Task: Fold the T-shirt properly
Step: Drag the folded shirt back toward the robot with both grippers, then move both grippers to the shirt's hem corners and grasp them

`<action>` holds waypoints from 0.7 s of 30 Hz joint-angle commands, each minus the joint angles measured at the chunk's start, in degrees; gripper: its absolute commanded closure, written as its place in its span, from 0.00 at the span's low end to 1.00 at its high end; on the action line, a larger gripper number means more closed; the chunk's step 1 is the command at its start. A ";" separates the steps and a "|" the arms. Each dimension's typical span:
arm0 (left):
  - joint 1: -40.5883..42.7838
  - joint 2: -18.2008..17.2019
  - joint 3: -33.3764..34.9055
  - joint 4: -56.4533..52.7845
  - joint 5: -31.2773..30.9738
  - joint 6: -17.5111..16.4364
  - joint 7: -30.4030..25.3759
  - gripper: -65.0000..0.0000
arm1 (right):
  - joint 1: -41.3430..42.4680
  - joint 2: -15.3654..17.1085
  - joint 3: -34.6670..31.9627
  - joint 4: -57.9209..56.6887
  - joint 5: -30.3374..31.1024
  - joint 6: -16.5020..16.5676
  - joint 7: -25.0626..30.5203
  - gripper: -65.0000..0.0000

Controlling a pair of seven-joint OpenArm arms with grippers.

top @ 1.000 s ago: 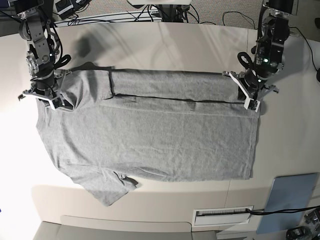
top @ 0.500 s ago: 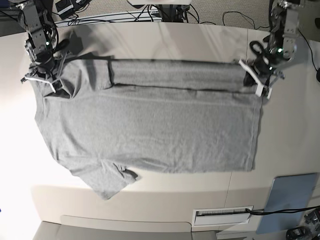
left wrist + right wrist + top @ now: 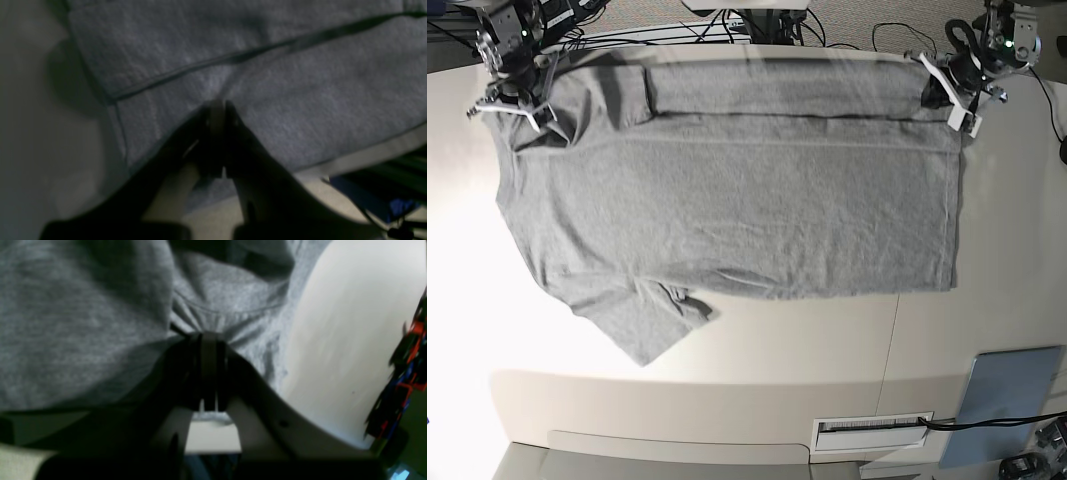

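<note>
Soft, light, limp T-shirt (image 3: 727, 190) sagging between right gripper (image 3: 515, 100) and left gripper (image 3: 955, 98), both pinching its far edge.

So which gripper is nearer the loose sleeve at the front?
Right. The right gripper pinches the T-shirt at the sleeve end; the left gripper pinches the hem end, further off.

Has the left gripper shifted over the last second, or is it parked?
Yes. In the base view the left gripper, shut on the T-shirt, has moved toward the table's far edge, dragging the fabric with it.
</note>
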 commanded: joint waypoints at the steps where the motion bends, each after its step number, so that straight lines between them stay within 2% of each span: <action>1: 0.92 -0.76 -0.24 0.85 1.33 0.42 2.10 1.00 | -1.51 0.92 1.22 0.68 0.15 -0.07 -1.22 1.00; 7: 0.98 -0.79 -0.24 5.07 1.40 0.42 2.03 1.00 | -5.33 0.79 5.25 4.15 0.15 -0.33 -0.37 1.00; 10: 0.48 -0.79 -0.39 8.37 1.57 0.83 1.99 1.00 | -5.31 0.79 7.54 6.60 0.13 -3.30 0.74 1.00; 15: -2.10 -0.76 -3.54 14.43 1.53 0.85 2.47 1.00 | -3.93 0.83 12.94 10.95 0.13 -3.82 4.24 1.00; 17: -5.05 -0.74 -4.87 14.67 1.14 2.01 2.36 0.81 | -1.29 0.81 14.12 11.02 0.15 -3.80 4.31 1.00; 18: -6.86 -0.76 -5.11 14.23 1.14 3.96 2.34 0.70 | 0.22 0.83 14.16 10.99 0.15 -3.82 4.15 0.99; 20: -10.97 -0.61 -5.01 12.44 1.62 7.32 2.45 0.54 | 3.10 0.81 14.12 10.99 1.11 -3.74 4.11 0.82; 21: -13.20 -0.46 -4.94 11.06 1.77 7.30 2.58 0.52 | 4.50 0.81 14.12 10.99 2.25 -3.50 4.11 0.71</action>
